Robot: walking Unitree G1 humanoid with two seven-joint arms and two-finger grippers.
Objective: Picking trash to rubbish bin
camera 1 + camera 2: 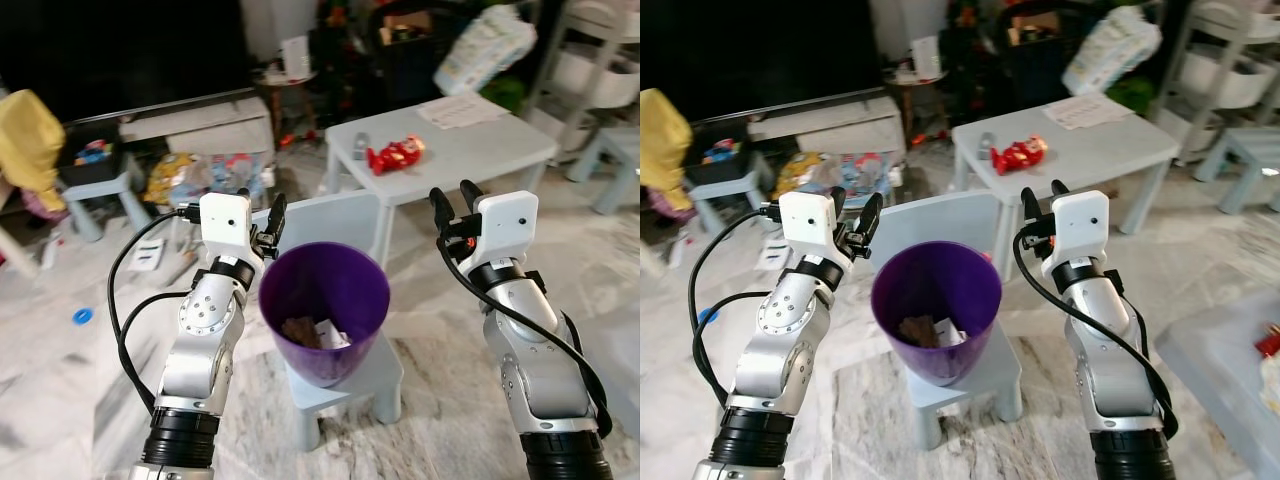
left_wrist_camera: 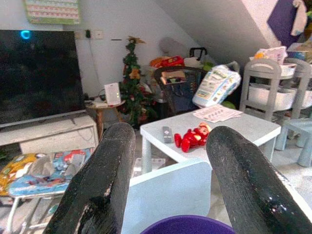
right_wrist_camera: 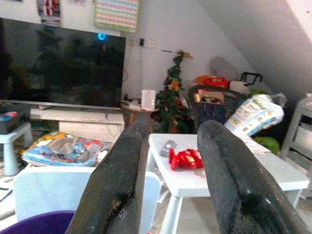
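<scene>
A: Listing by size: desk [image 1: 480, 150], white, beyond the chair [image 1: 345, 375]; on that chair, purple rubbish bin [image 1: 325, 310] holding scraps.

B: Smaller entries?

A: Left gripper [image 1: 262, 222] and right gripper [image 1: 452, 208], raised beside the bin, fingers released, empty. Red toy figure on the desk.

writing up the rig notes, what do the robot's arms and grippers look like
Both arms are silver metal with black collars near the base and loose black cables looping alongside. Each wrist carries a white boxy housing, and the left gripper and right gripper each have two long, glossy black fingers.
</scene>
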